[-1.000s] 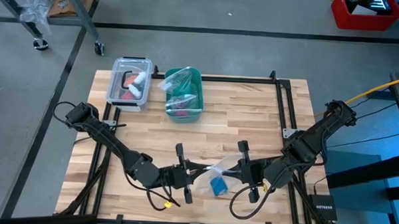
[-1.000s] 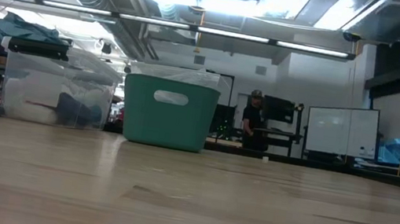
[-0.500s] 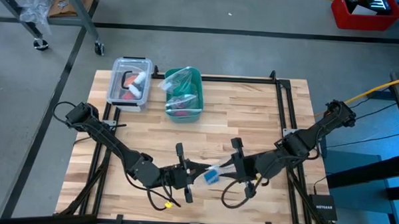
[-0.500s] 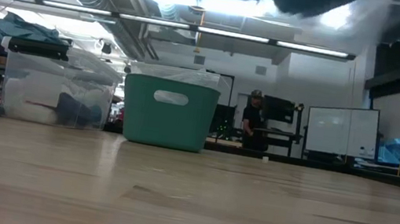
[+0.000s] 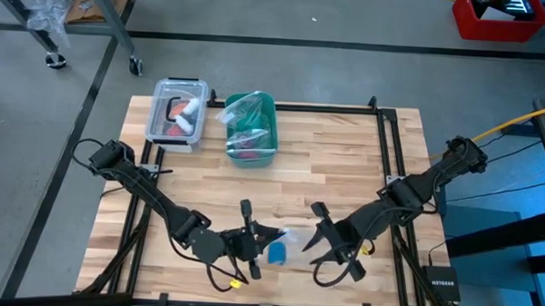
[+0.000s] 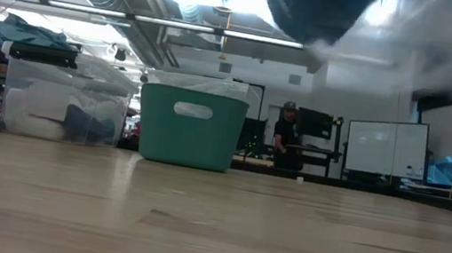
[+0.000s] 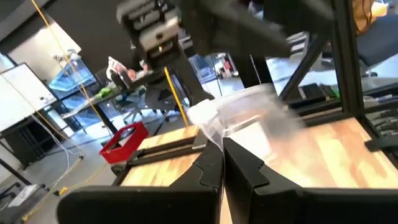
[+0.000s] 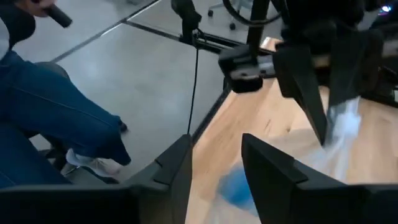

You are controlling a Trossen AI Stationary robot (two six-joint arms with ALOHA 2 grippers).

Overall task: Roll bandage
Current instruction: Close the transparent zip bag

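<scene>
Containers stand along the far edge of the bench (image 5: pixel 345 156), listed left to right. A clear lidded box (image 5: pixel 176 112) sits at the far left corner; it holds a white item and an orange-red item, seen through the lid. Just beside it, to the right, a teal bin (image 5: pixel 251 134) holds clear plastic bags with dark contents that cannot be identified. In the low view the same clear box (image 6: pixel 59 102) and teal bin (image 6: pixel 190 128) stand side by side, with a person (image 6: pixel 286 135) far off in the room behind.

Left arm: reaches along the near edge of the bench toward its middle. The left claw (image 5: pixel 262 236) is narrow, its fingers (image 7: pixel 208 168) pinched on the edge of a clear plastic bag (image 7: pixel 249 118).

Task item: the bandage (image 5: pixel 276 253) is a small bright blue piece inside the clear bag (image 5: pixel 287 244), near the front edge of the bench, between the two claws. In the right wrist view the bandage (image 8: pixel 236 185) shows as a blue patch over the bench surface.

Right arm: reaches in from the right side toward the same spot. The right claw (image 5: pixel 317 238) is wide, with nothing between its fingers (image 8: pixel 177 168), and sits just beside the bag. A person's leg in blue jeans (image 8: pixel 56 118) stands on the floor beyond the bench.
</scene>
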